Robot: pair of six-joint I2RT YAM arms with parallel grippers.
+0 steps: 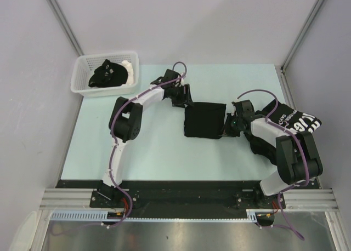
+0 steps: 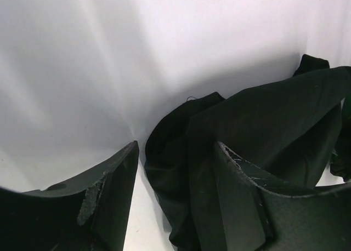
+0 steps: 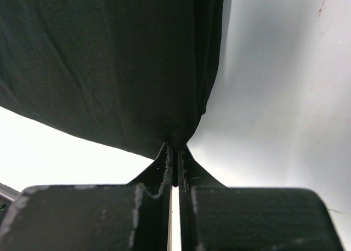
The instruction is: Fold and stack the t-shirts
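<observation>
A folded black shirt (image 1: 204, 119) lies at the middle of the pale table (image 1: 153, 152). The right gripper (image 1: 226, 127) is clamped on the shirt's right edge, fingers pinched tight on the cloth. The left gripper (image 1: 184, 100), at the shirt's far left corner, stands with its fingers apart, cloth just ahead of them. A lettered shirt (image 1: 299, 121) lies at the table's right edge, partly under the right arm (image 1: 285, 147). A black garment (image 1: 108, 74) sits in the white basket (image 1: 79, 78) at far left.

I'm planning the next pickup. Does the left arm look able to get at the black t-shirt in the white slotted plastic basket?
Probably yes. The left gripper is open, the white slotted plastic basket stands open-topped on that arm's side, and nothing lies between the gripper and the black t-shirt.
</observation>
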